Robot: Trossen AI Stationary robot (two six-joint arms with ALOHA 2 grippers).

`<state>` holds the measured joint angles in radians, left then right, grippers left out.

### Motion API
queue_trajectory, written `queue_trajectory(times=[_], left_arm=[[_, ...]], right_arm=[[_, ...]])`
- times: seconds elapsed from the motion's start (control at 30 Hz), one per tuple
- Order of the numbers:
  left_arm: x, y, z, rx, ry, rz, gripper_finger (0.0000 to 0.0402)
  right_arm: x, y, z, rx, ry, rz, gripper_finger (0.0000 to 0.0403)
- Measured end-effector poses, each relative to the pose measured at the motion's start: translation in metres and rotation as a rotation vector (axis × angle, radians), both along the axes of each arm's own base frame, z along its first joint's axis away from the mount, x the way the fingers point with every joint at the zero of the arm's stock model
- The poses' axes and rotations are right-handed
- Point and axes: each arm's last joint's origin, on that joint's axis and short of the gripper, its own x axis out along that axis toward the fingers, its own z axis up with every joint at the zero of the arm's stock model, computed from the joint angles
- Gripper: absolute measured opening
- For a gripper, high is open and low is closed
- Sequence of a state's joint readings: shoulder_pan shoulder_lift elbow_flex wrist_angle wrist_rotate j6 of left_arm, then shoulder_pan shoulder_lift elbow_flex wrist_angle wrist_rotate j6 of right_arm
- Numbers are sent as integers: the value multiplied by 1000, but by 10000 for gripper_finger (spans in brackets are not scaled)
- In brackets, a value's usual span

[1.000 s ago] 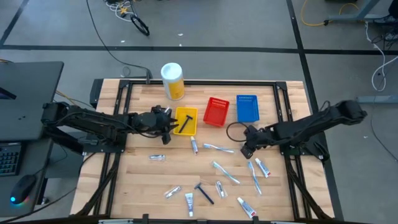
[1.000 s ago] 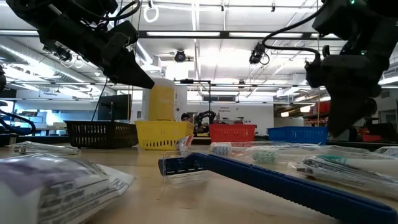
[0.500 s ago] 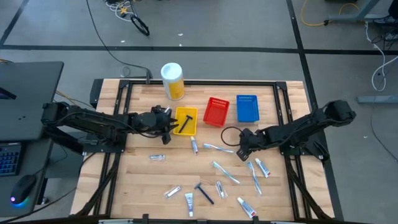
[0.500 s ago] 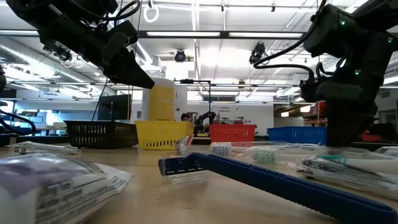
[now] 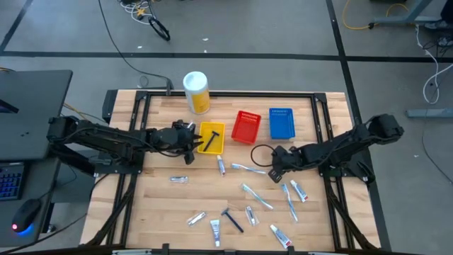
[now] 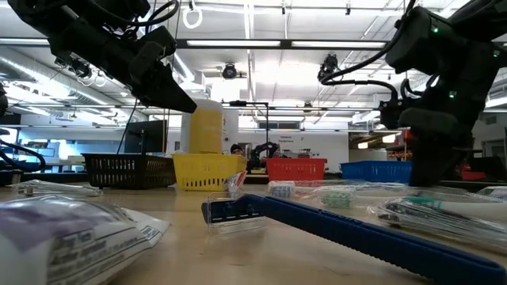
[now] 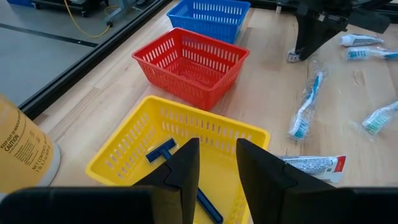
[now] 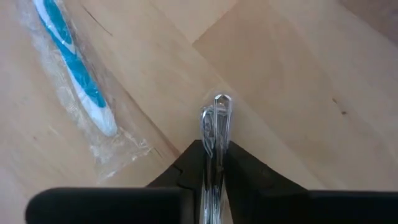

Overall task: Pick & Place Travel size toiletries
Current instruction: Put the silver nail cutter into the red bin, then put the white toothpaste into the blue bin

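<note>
wooden table top (image 5: 156,205) on a dark frame, in a workshop with a grey floor; a yellow canister (image 5: 197,92) stands at the far edge, and a yellow basket (image 5: 211,137), red basket (image 5: 245,127) and blue basket (image 5: 282,123) sit in a row beside it

progress: early. one dark blue razor (image 7: 163,151) lies inside the yellow basket; the red and blue baskets look empty in the left wrist view. most toiletries are not yet sorted: a second razor (image 5: 231,219), several small tubes (image 5: 215,231) and wrapped toothbrushes (image 5: 256,195) lie scattered over the near half of the table

left gripper (image 5: 190,144): positioned just beside the yellow basket, above the table, fingers parted with a gap between them, nothing held

right gripper (image 5: 274,172): lowered to the table surface near the middle, fingers clenched on the edge of a clear wrapped item (image 8: 216,134); its content cannot be identified. a blue-and-white toothbrush (image 8: 73,68) in its wrapper lies close beside it

remaining work, as judged: lift the pinched item, deposit it in a basket, then repeat for each loose item
</note>
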<state>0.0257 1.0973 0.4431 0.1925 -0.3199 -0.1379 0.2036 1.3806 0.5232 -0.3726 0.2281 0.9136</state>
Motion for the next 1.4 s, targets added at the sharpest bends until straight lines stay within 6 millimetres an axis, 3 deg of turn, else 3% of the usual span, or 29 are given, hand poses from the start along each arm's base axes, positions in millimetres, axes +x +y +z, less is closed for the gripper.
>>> queue_trajectory(times=[0.2,0.33,0.5,0.6,0.73,0.93,1.2,1.4], left_arm=[[0,0,0,0,-1,1,113],[0,0,0,-9,-5,5,113],[0,0,0,-13,-6,7,113],[0,0,0,-27,-12,14,113],[0,0,0,-34,-14,17,113],[0,0,0,-34,-15,17,113],[0,0,0,-24,-11,13,113],[0,0,0,-25,-10,13,113]], right_arm=[[22,-6,39,-164,-184,35,49],[46,-17,66,-351,-479,-43,48],[66,-38,79,-510,-664,21,47],[70,-57,75,-555,-646,-39,47],[74,-81,55,-532,-562,-77,47],[77,-107,27,-470,-449,85,48],[90,-124,25,-441,-410,202,106],[97,-126,32,-379,-387,252,140]])
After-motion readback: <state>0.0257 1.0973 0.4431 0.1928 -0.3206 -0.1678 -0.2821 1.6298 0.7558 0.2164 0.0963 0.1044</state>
